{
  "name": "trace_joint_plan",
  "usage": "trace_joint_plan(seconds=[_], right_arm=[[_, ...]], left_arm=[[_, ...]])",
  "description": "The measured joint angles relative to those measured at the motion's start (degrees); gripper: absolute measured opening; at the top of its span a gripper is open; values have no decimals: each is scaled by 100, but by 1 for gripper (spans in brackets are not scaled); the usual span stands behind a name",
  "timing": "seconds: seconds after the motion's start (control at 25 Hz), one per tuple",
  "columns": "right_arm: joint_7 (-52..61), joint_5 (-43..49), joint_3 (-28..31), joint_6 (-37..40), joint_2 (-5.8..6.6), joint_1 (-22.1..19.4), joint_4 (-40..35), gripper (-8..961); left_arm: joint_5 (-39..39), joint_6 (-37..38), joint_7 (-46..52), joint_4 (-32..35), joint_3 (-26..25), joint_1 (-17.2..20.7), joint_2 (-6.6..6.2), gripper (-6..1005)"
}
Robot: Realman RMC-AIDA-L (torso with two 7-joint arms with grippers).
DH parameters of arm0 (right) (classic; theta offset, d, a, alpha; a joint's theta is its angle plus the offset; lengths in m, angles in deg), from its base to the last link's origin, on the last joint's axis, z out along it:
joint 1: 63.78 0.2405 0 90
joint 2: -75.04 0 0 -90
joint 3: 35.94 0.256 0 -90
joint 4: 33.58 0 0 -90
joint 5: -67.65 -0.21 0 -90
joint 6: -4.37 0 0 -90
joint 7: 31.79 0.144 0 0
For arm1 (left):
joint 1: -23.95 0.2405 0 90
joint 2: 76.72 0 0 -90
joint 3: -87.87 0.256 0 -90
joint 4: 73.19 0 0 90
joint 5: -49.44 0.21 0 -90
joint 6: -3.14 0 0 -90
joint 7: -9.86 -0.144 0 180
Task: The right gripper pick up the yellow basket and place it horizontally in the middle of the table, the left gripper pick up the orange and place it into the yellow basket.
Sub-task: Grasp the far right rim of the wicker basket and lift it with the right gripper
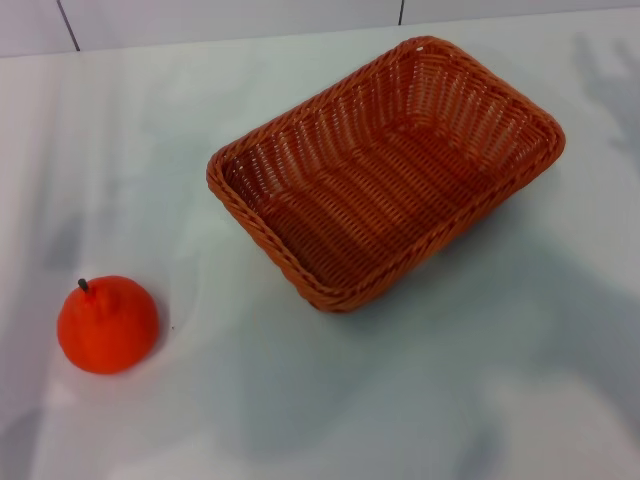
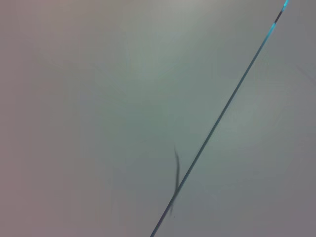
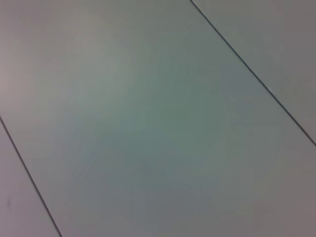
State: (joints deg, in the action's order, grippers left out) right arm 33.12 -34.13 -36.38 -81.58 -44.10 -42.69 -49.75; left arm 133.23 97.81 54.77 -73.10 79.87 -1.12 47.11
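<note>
Head view shows the basket point(image 1: 385, 170) lying skewed on the desk point(image 1: 480, 380), long axis running from 8 to 2 o'clock, toward the robot's right. The orange point(image 1: 107, 324) sits well apart at 8 o'clock, on the left. Neither tool is in view, so I cannot tell their openings. My guess: the right tool reaches first, then squares the basket.

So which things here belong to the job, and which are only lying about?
Belong to the job:
- yellow basket, empty, lying at an angle
- orange, outside the basket, on the table

Lying about:
- nothing else; neither gripper shows
</note>
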Motion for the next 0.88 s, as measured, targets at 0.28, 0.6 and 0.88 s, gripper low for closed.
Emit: trace_joint_plan(seconds=[0.28,0.6,0.88], right_arm=[[5,4,-24,1,5,0,0,596],[460,82,-934,199,195,40,-369,601],[2926,1933,-1882,429,747,506,-1838,605]], left_arm=[[-6,7,0,0,0,2,0,824],[-13,-16,0,15,0,-20,0,824],[-13,-49,-2,34,-9,-42,0,824]])
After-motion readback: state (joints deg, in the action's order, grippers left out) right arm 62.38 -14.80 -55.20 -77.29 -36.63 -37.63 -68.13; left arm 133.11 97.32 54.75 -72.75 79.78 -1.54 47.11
